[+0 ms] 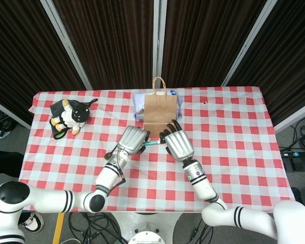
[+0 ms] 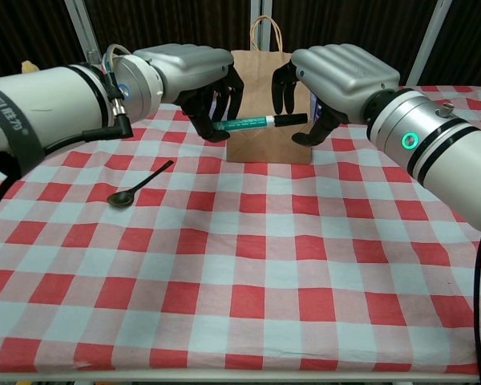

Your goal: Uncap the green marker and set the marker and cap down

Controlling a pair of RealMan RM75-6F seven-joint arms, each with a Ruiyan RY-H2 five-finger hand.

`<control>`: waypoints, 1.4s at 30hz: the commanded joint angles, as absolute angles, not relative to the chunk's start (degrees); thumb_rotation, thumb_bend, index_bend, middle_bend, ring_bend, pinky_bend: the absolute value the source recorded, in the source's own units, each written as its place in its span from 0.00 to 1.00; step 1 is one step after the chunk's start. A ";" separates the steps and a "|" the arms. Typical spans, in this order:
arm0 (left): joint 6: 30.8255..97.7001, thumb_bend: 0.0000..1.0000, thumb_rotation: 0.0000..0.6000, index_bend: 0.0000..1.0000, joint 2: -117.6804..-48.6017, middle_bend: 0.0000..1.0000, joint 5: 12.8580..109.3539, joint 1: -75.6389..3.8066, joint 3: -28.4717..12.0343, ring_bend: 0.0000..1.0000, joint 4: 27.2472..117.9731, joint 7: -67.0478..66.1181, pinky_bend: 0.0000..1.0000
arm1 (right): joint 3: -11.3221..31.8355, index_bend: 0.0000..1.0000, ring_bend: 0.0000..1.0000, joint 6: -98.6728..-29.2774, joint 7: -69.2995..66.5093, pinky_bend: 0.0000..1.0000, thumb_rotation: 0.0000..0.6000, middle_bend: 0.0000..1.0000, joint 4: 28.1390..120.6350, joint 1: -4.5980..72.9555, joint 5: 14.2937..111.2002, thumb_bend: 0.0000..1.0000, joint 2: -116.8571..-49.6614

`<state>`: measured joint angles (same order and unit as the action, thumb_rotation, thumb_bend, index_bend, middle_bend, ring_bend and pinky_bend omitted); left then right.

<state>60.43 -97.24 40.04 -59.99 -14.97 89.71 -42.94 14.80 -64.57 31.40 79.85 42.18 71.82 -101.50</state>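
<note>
The green marker with its black cap hangs level above the checked table, in front of a paper bag. My left hand grips its green barrel end; this hand also shows in the head view, with a bit of the marker poking out to the right. My right hand is at the cap end, fingers hanging behind the cap and thumb below its tip. They look apart and not closed on the cap. From the head view the right hand covers the cap.
A brown paper bag stands just behind both hands, with a blue-white package behind it. A black spoon lies on the cloth at left. A plush toy sits at the far left.
</note>
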 commanded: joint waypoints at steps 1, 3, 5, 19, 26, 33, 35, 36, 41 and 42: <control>60.33 0.42 1.00 0.54 -97.02 0.58 39.42 -59.94 -15.12 0.50 90.29 -42.51 0.57 | 14.74 0.51 0.24 -65.12 30.65 0.16 1.00 0.47 79.08 42.36 72.36 0.15 -102.02; 60.35 0.42 1.00 0.54 -96.81 0.58 39.18 -59.99 -15.11 0.51 90.70 -42.48 0.57 | 14.70 0.52 0.24 -65.30 30.28 0.17 1.00 0.48 78.67 42.43 72.53 0.15 -102.26; 60.46 0.42 1.00 0.54 -96.67 0.58 39.19 -60.12 -14.97 0.50 90.97 -42.62 0.57 | 14.64 0.54 0.26 -65.63 29.96 0.18 1.00 0.50 78.11 42.47 72.74 0.16 -102.64; 60.61 0.42 1.00 0.54 -95.73 0.58 39.55 -60.08 -14.45 0.50 92.58 -41.10 0.57 | 14.28 0.66 0.34 -67.06 28.12 0.25 1.00 0.62 75.70 42.40 73.61 0.25 -104.34; 60.22 0.42 1.00 0.54 -94.90 0.58 40.07 -59.67 -13.71 0.50 92.67 -40.07 0.57 | 14.09 0.75 0.40 -69.21 27.48 0.30 1.00 0.69 74.61 41.89 74.97 0.30 -105.03; 60.98 0.42 1.00 0.54 -93.75 0.58 43.39 -57.13 -11.61 0.51 91.69 -36.72 0.57 | 13.30 0.79 0.41 -69.95 25.19 0.32 1.00 0.73 72.89 40.23 75.16 0.33 -103.90; 61.10 0.42 1.00 0.54 -93.60 0.58 44.63 -56.05 -10.51 0.50 91.12 -35.55 0.57 | 12.32 0.79 0.41 -70.30 23.97 0.32 1.00 0.73 72.36 39.19 75.52 0.33 -103.34; 61.19 0.42 1.00 0.54 -93.61 0.58 45.32 -55.57 -9.87 0.50 90.84 -35.17 0.57 | 11.79 0.79 0.41 -70.41 23.41 0.32 1.00 0.73 72.13 38.65 75.65 0.33 -103.08; 60.72 0.42 1.00 0.54 -96.08 0.58 50.54 -53.32 -5.65 0.50 86.26 -33.01 0.57 | 9.23 0.80 0.41 -69.91 19.96 0.32 1.00 0.73 69.45 36.09 75.87 0.33 -102.08; 60.22 0.42 1.00 0.54 -96.76 0.58 51.10 -53.08 -5.14 0.50 85.16 -32.53 0.57 | 8.95 0.80 0.41 -69.65 19.35 0.32 1.00 0.73 68.86 35.78 75.81 0.33 -102.04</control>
<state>60.92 -95.30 49.62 -54.06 -6.78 87.41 -33.73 9.57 -69.99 20.17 69.67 36.43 75.80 -102.30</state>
